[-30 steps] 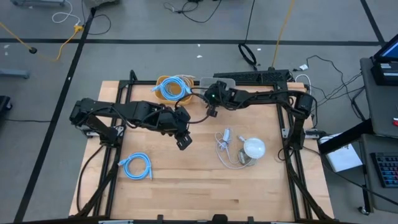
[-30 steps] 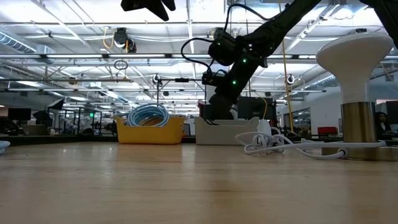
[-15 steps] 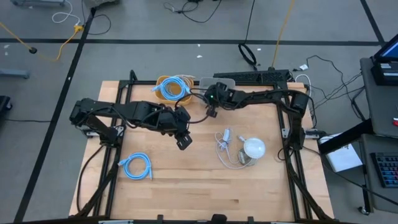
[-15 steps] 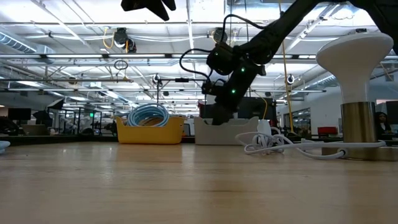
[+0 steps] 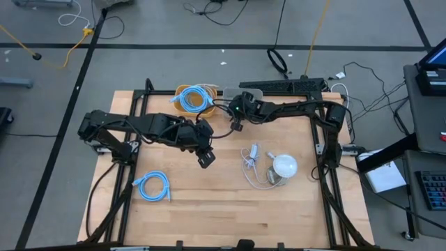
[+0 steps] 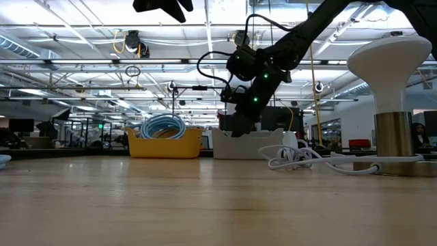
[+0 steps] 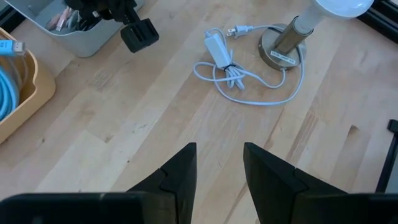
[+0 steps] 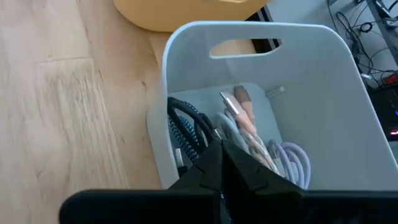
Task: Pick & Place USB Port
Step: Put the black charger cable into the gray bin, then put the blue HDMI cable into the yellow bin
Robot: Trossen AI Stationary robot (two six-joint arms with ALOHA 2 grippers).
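A grey bin (image 8: 348, 93) holding several cables and USB plugs (image 8: 239, 115) stands at the table's far edge (image 5: 245, 91), beside a yellow basket (image 5: 194, 99) of coiled blue cable. My right gripper (image 8: 221, 155) is shut and points down over the bin's near wall, with its tips about level with the rim (image 6: 235, 128). My left gripper (image 7: 217, 168) is open and hovers above bare table near the middle (image 5: 205, 159). It holds nothing. My right gripper comes at the bin from above with its shut fingers (image 8: 239, 168) just over the cables inside. I cannot tell whether they touch a cable or the bin's wall.
A white lamp on a metal base (image 5: 284, 166) stands right of centre, with a bundled white charger cable (image 5: 252, 157) lying beside it. A loose blue cable coil (image 5: 153, 186) lies near the table's left front. Bare wood lies between these.
My right gripper has come down, from above the grey bin to its rim, and has kept shut. The left arm has stayed still.
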